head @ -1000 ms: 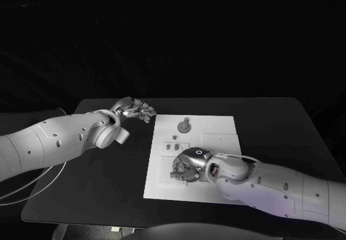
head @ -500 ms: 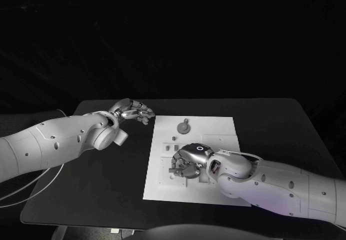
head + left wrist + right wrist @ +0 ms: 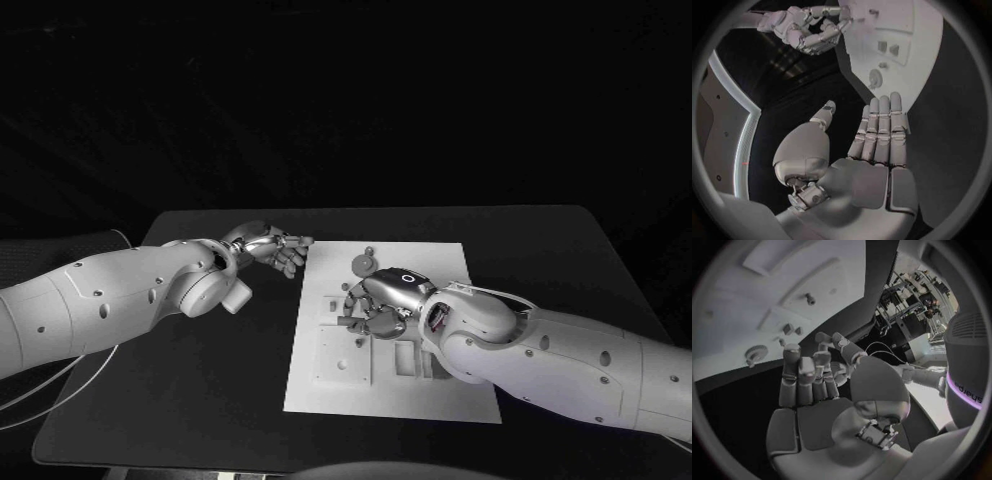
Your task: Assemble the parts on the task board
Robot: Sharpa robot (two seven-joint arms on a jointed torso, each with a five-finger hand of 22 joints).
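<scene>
A: How many robot hands are over the bench (image 3: 173, 400), and what are they doing?

B: Two. The left robot hand (image 3: 270, 246) hovers just off the left edge of the task board (image 3: 332, 385), fingers straight and side by side, thumb apart, nothing in it. The right robot hand (image 3: 378, 300) hangs over the board's middle with its fingers curled inward; whether anything is pinched in them I cannot tell.

A: And the parts?

B: One round disc part (image 3: 366, 262) lies near the board's far edge. In the left wrist view it shows again (image 3: 875, 77), with two small square parts (image 3: 887, 48) further along the board. The right wrist view adds one small peg (image 3: 808, 299) standing upright on the board.

A: Anything on the bench besides the one board?

B: One thin cable (image 3: 58, 375) near the left arm.
</scene>
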